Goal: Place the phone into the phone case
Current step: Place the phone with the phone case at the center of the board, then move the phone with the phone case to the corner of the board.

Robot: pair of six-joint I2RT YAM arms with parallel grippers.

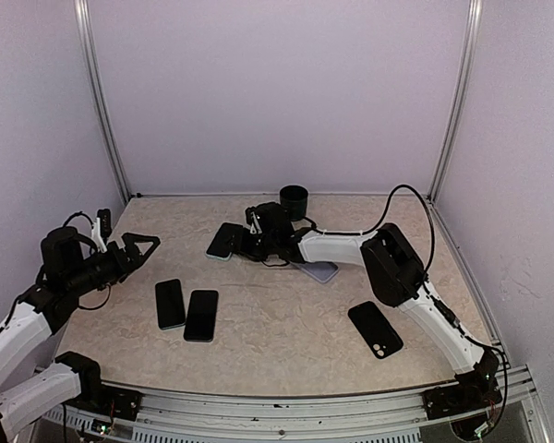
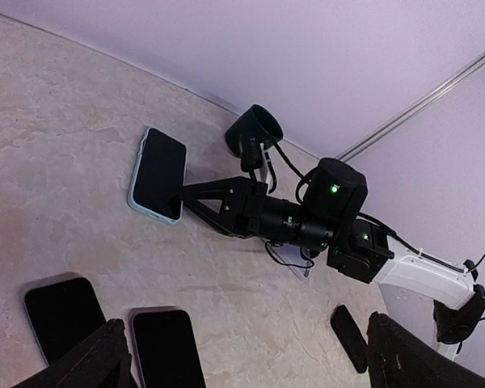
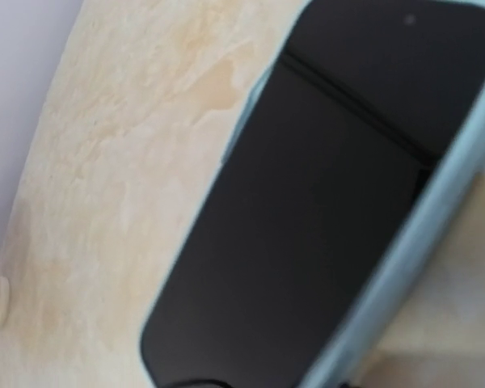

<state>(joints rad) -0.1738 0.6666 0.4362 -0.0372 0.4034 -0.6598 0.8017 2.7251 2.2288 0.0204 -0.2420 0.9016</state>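
A black phone lies in a light-blue case at the back middle of the table. It also shows in the left wrist view and fills the right wrist view. My right gripper has its tips on the phone's near end. Its fingers are half open, and none shows beside the phone. A lavender phone lies under the right arm. My left gripper is open and empty, raised at the left, far from the phone.
Two dark phones lie side by side left of centre. Another black phone lies at the right front. A black cup stands by the back wall. Side walls enclose the table.
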